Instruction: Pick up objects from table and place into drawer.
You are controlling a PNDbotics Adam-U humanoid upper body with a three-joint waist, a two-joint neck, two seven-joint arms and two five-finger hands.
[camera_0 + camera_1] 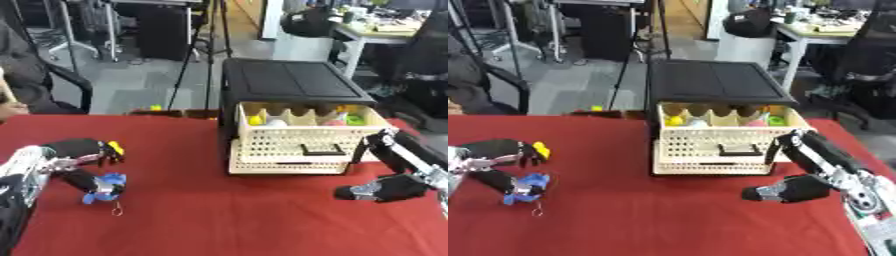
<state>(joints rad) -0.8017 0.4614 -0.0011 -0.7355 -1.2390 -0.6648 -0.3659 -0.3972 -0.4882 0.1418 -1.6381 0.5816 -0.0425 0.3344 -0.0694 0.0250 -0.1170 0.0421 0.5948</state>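
Far left, your left robot hand [83, 155] is low over the red counter [219, 210], fingers and thumb open wide at a small blue toy [107, 189] with a thin ring or loop hanging off its underside. Something yellow [115, 147] sits at the fingertips too; can't tell if it's part of the toy or a separate piece. The toy looks ungripped and right at counter level, so judge it as grasp and lift not yet done.

To do this well: lift straight up before you travel, so the dangling loop clears the cloth and doesn't drag. Then carry right, toward the middle.

Centre-right is the black cabinet [293, 80] with its cream drawer [289, 150] pulled out and open at the top. There are already coloured items in the back: a yellow ball [255, 120], something green [354, 120], pale and pink shapes between. Aim for the bare front part of the drawer, come in over the front wall from above, and release low so the toy doesn't bounce out.

Far right, your right robot hand [785, 192] is held well above the counter just beside the drawer's front corner, fingers straight and close together, holding nothing. The forearm lies close to the drawer side; keep it there, out of the left arm's path.
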